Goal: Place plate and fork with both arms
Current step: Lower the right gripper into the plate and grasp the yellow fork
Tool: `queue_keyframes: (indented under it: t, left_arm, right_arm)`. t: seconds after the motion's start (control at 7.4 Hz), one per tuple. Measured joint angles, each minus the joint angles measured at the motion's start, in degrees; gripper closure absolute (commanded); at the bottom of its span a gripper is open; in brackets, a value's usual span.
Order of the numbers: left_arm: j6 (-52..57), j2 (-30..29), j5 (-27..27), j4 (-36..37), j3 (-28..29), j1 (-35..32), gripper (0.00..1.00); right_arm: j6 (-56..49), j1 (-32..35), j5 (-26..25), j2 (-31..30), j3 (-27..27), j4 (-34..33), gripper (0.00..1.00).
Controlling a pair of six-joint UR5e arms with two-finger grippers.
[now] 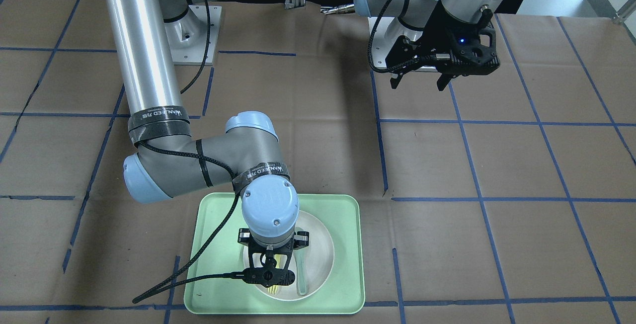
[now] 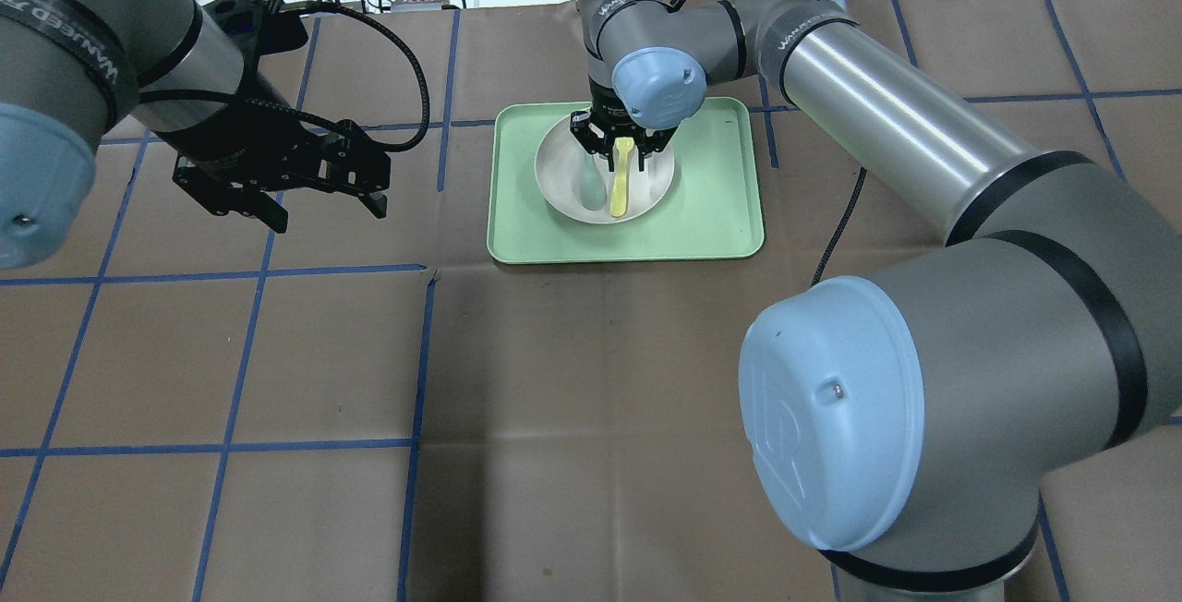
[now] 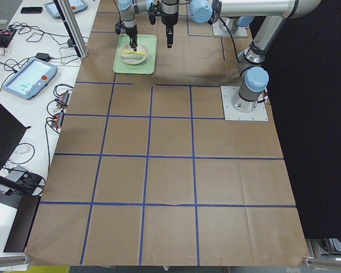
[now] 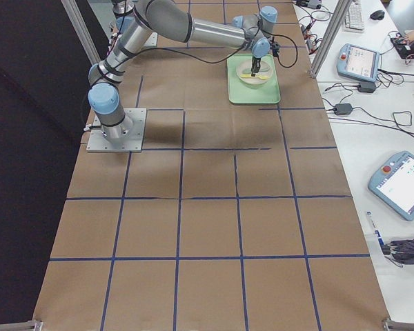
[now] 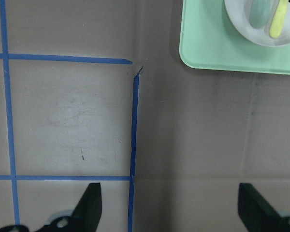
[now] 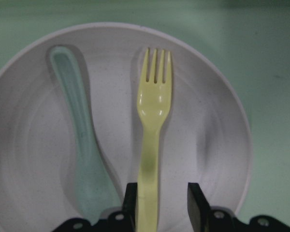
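The off-white plate [image 2: 559,168] sits in the pale green tray [image 2: 711,214]. The pale yellow fork [image 2: 619,186] lies in the plate beside a grey-green spoon [image 2: 591,186]. My right gripper [image 2: 621,145] is low over the plate's far side. In the right wrist view its fingers [image 6: 130,200] straddle the handle of the fork [image 6: 152,121], one finger against it and a gap at the other, so the jaws stand open. My left gripper [image 2: 328,214] is open and empty, hovering over the table to the left of the tray. It also shows in the left wrist view [image 5: 168,193].
Brown paper with blue tape lines covers the table [image 2: 554,399]. The tray corner [image 5: 208,43] shows in the left wrist view. The right arm's elbow [image 1: 248,130] hangs over the table beside the tray. Cables and pendants lie beyond the far edge.
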Motion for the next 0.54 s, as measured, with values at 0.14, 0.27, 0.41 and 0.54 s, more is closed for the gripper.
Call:
queue_keyframes:
  t: [0.14, 0.27, 0.41, 0.54]
  left_arm:
    - [0.19, -0.34, 0.11, -0.01, -0.03, 0.05, 0.0]
    - [0.48, -0.41, 0.15, -0.13, -0.04, 0.08, 0.0]
    - [0.7, -0.19, 0.19, -0.28, -0.03, 0.1, 0.0]
    - [0.77, 0.03, 0.65, -0.29, -0.03, 0.1, 0.0]
  right_arm:
    - [0.11, 0.0, -0.02, 0.27, -0.05, -0.22, 0.53]
    - [0.15, 0.01, 0.02, 0.43, -0.03, -0.33, 0.53]
    - [0.17, 0.03, 0.06, 0.69, -0.02, -0.37, 0.53]
    - [0.17, 0.03, 0.09, 1.12, -0.07, -0.39, 0.53]
